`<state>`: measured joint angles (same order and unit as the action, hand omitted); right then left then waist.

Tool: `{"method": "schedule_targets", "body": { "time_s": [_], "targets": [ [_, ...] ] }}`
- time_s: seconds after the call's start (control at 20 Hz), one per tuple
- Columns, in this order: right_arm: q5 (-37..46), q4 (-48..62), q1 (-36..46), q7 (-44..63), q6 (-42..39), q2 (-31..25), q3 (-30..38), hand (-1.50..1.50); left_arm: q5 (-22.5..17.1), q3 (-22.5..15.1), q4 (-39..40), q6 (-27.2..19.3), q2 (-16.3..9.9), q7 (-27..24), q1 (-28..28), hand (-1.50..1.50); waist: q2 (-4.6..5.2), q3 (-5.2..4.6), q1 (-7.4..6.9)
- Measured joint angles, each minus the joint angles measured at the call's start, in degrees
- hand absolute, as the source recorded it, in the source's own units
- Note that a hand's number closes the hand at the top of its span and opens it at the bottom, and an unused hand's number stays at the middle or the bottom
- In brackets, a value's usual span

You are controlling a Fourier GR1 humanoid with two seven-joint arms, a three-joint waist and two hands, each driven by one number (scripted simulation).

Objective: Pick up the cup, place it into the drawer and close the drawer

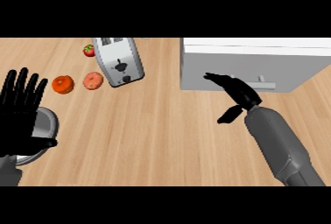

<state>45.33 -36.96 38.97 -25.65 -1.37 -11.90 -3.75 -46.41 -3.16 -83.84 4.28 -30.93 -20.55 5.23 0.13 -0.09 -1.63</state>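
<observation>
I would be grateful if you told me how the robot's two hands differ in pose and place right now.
The left robot hand is at the view's left edge, fingers straight and spread upward, in front of a grey metal pot. The right robot hand is extended towards the grey drawer cabinet, fingers straight, near its handle. Both are black, open and hold nothing.

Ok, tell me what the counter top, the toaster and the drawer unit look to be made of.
Counter top: light wood or wood-look laminate, matte, with lengthwise grain lines.
Toaster: likely brushed metal, silver-grey with a soft sheen and dark slots and knob.
Drawer unit: painted metal or plastic, plain flat grey, white top; hard to tell which.
</observation>
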Motion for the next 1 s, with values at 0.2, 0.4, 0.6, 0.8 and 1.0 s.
{"method": "schedule_targets", "body": {
  "time_s": [0.2,0.4,0.6,0.8,1.0],
  "targets": [
    [-0.64,8.37,5.56,-5.69,-0.49,-1.50,2.42,-1.50,0.13,0.68,0.18,1.15,0.50,0.48,0.27,-1.50,-0.37,-0.15,-0.28],
    [-0.80,14.19,9.88,-8.61,-1.67,-3.31,4.02,-1.50,-0.06,1.13,1.12,3.00,0.36,0.81,0.68,-1.50,-0.30,-0.26,-1.12],
    [-1.01,18.23,12.31,-11.30,-3.14,-4.42,4.98,-1.50,0.80,0.76,2.37,3.96,1.31,0.00,1.19,-1.50,-0.15,-0.26,-1.74],
    [-0.76,20.95,13.85,-13.19,-5.11,-5.29,5.18,-1.50,1.35,0.82,3.29,4.42,1.56,-0.14,2.03,-1.50,-0.06,-0.28,-2.10],
    [-0.63,22.66,14.50,-14.12,-5.37,-5.57,5.52,-1.50,2.39,0.49,3.63,4.03,2.07,-0.39,2.75,-1.50,-0.15,-0.44,-2.36]
  ]
}}
